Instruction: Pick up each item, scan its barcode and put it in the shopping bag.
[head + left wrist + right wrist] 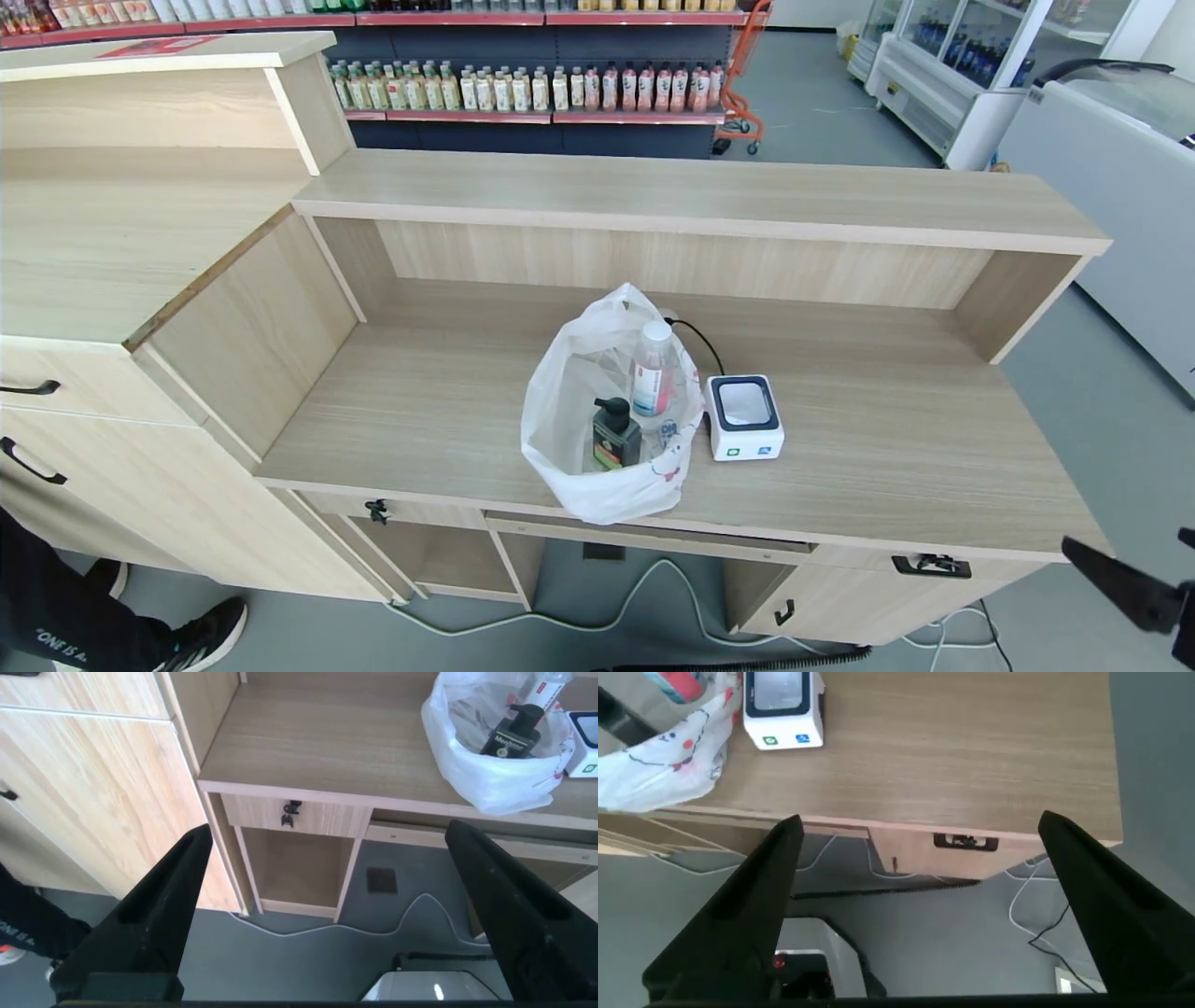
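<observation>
A white plastic shopping bag (597, 448) stands open on the wooden counter (887, 439). Inside it are a dark pump bottle (615, 435) and a clear bottle with a white cap and pink label (653, 378), both upright. The white barcode scanner (742, 416) sits just right of the bag. The left wrist view shows the bag (500, 761) with the pump bottle (512, 733), and my left gripper (332, 910) open, held above and in front of the counter edge. My right gripper (924, 910) is also open, high in front of the counter, with the scanner (780, 709) beyond it.
A raised shelf (691, 201) runs behind the counter, and a taller cabinet (140, 233) stands to the left. Drawers with black handles (929, 565) sit under the counter, and cables (607, 616) trail on the floor. A person's foot (201, 630) is at lower left.
</observation>
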{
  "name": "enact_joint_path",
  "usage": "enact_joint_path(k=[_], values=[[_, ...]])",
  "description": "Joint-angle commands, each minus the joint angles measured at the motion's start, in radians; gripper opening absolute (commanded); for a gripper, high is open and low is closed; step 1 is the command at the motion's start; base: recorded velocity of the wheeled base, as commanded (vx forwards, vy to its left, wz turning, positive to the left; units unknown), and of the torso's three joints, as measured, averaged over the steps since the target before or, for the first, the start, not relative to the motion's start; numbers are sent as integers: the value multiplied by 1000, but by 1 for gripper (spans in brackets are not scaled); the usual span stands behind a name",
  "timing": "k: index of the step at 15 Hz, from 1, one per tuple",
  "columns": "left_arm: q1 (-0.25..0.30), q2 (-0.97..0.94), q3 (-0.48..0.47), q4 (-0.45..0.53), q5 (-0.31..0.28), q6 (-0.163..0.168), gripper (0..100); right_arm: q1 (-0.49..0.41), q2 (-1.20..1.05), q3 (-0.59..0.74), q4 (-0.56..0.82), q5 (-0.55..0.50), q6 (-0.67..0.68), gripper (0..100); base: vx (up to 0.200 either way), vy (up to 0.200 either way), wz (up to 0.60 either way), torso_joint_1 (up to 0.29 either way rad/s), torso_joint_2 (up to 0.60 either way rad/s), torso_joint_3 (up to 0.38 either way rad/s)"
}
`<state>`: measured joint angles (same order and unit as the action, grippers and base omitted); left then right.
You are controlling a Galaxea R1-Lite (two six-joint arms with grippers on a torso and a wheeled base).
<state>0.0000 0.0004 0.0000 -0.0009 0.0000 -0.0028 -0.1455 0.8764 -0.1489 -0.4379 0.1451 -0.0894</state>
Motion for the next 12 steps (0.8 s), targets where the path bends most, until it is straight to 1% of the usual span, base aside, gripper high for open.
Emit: enact_joint_path(k=[1, 2, 3, 4, 5, 7, 9, 12], values=[[0, 1, 0, -1, 0, 0, 100, 69, -438, 149, 203, -32, 7, 100, 0, 0, 0, 0, 0, 0], [0, 0, 0, -1, 0, 0, 100, 86, -511, 149, 286, -52, 13, 100, 0, 0, 0, 0, 0, 0], [0, 1, 0, -1, 0, 0, 100, 116, -609, 149, 387, -108, 30, 100, 0, 0, 0, 0, 0, 0], [0, 1, 0, -1, 0, 0, 100, 142, -675, 149, 433, -137, 74, 100, 0, 0, 0, 0, 0, 0], [0, 1, 0, -1, 0, 0, 100, 179, -714, 149, 436, -141, 79, 100, 0, 0, 0, 0, 0, 0], [0, 0, 0, -1, 0, 0, 100, 196, -780, 149, 436, -160, 74, 100, 0, 0, 0, 0, 0, 0], [0, 0, 0, -1, 0, 0, 100, 188, -801, 149, 419, -165, 77, 100, 0, 0, 0, 0, 0, 0], [0, 1, 0, -1, 0, 0, 100, 149, -873, 149, 416, -157, 82, 100, 0, 0, 0, 0, 0, 0]])
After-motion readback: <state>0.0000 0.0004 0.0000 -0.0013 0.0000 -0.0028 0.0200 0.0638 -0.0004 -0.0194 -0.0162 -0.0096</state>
